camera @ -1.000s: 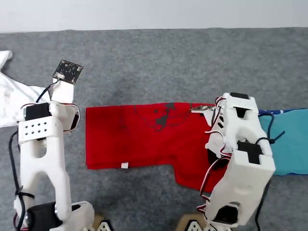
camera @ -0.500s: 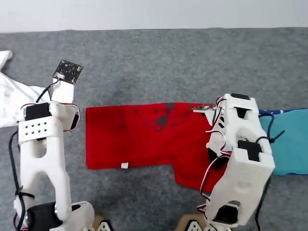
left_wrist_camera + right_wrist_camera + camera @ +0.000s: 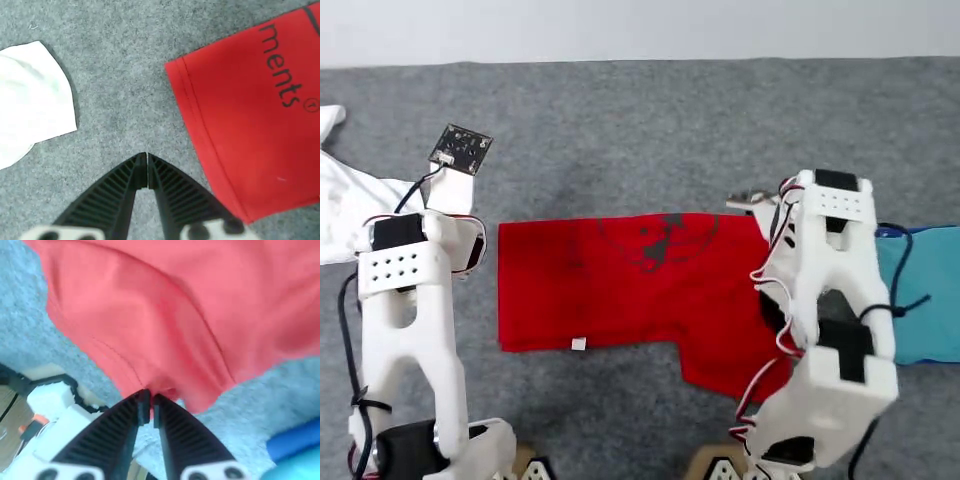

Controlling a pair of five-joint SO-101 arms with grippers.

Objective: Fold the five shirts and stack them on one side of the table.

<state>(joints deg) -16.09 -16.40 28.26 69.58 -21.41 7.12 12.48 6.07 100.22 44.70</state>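
Red shirt [image 3: 165,315] seems pinched by right end effector [image 3: 148,405] in wrist view.

A red shirt [image 3: 610,285] lies flat in the middle, print up. A white shirt [image 3: 340,210] lies far left, a teal shirt [image 3: 935,320] far right.

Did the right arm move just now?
Yes. The right arm moved upward; its top now lies just past the red shirt's far edge, nearer the teal shirt.
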